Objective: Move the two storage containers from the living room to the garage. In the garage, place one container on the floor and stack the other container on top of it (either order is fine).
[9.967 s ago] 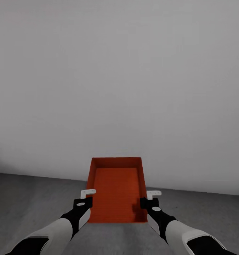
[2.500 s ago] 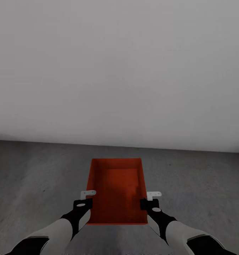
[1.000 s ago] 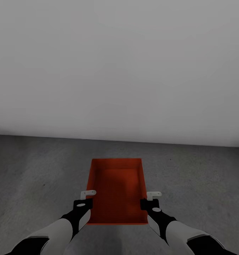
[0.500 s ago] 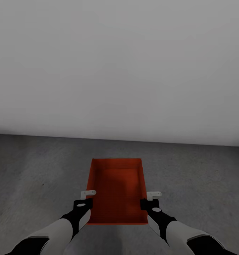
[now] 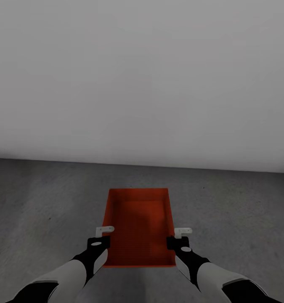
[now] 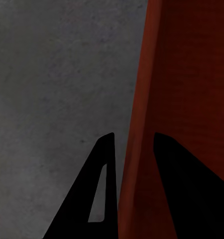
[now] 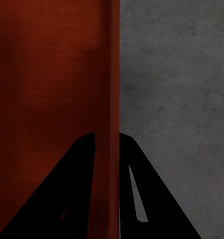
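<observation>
One orange-red open-top storage container [image 5: 137, 227] hangs between my two arms above the dark grey concrete floor [image 5: 41, 202] of the garage. My left gripper [image 5: 103, 236] is shut on its left side wall, and my right gripper [image 5: 177, 236] is shut on its right side wall. In the left wrist view the left gripper [image 6: 133, 145] straddles the red wall of the container [image 6: 186, 74], one black finger on each side. The right wrist view has the right gripper [image 7: 107, 138] pinching the thin rim of the container [image 7: 52, 64] in the same way.
A plain pale grey wall [image 5: 142, 84] stands straight ahead and meets the floor a little beyond the container. Mottled concrete spreads to the left and to the right [image 5: 242, 210] of the bin.
Since ten seconds ago the view has shifted, so the wall stands farther off and more floor shows. The container and both grippers keep the same pose. Over the last second almost nothing differs.
</observation>
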